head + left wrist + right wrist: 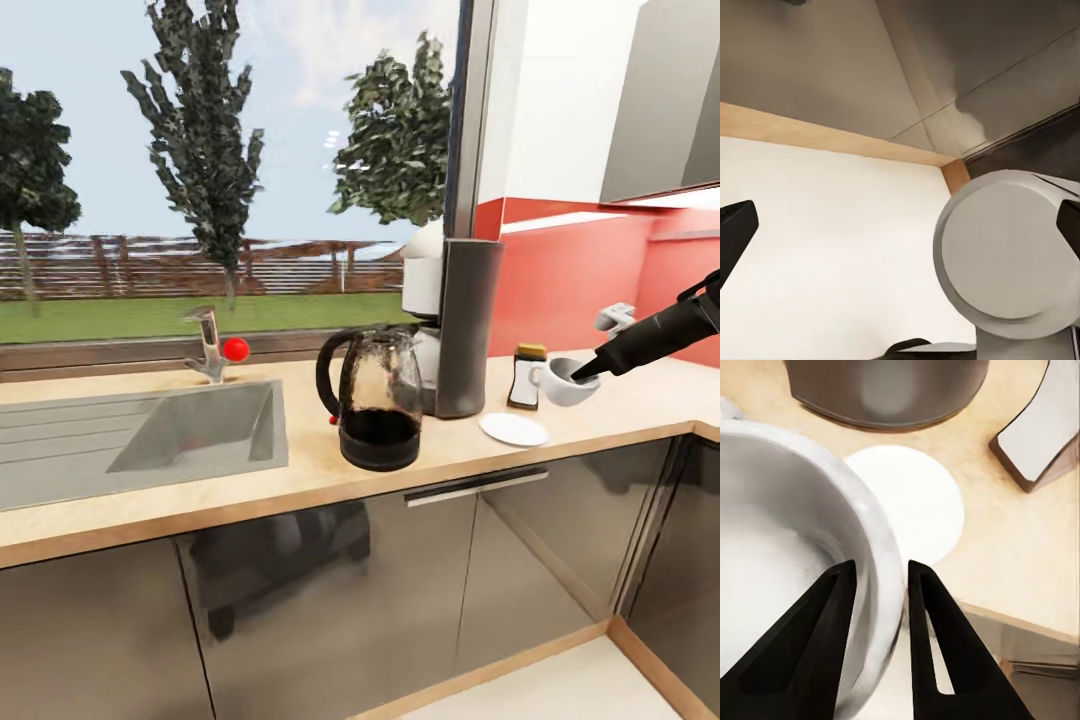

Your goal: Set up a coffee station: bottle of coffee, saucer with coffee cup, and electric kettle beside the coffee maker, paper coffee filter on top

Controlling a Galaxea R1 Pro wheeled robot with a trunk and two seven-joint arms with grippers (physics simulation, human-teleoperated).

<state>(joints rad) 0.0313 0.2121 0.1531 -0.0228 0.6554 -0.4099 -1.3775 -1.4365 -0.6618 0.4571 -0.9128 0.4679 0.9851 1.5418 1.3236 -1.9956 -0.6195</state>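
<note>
The step in hand is setting the coffee cup (566, 382) on the saucer (513, 429). The right pincer (879, 585) is clamped on the cup's rim, one finger inside the bowl and one outside, as the right wrist view shows. In the head view the cup hangs just above the tabletop (300, 470), a little behind and to the right of the saucer, beside the bottle of coffee (526, 377).

The saucer lies flat near the tabletop's front edge, just right of the coffee maker (455, 325), apart from the cup. The bottle of coffee stands behind it, close to the coffee maker's right side. The electric kettle (377, 398) stands in front of the coffee maker and to its left, between it and the sink (190, 432). I cannot make out a paper filter on top of the coffee maker.

The left pincer (900, 247) shows only dark tips at either edge of its wrist view, well apart, so it seems wide and empty, over pale floor by the cabinet fronts.

My judgement is that the next move needs a short carry toward the front edge until the cup is centred over the saucer, then a level descent before release; a tilted cup could land on the saucer's rim and skid it.
</note>
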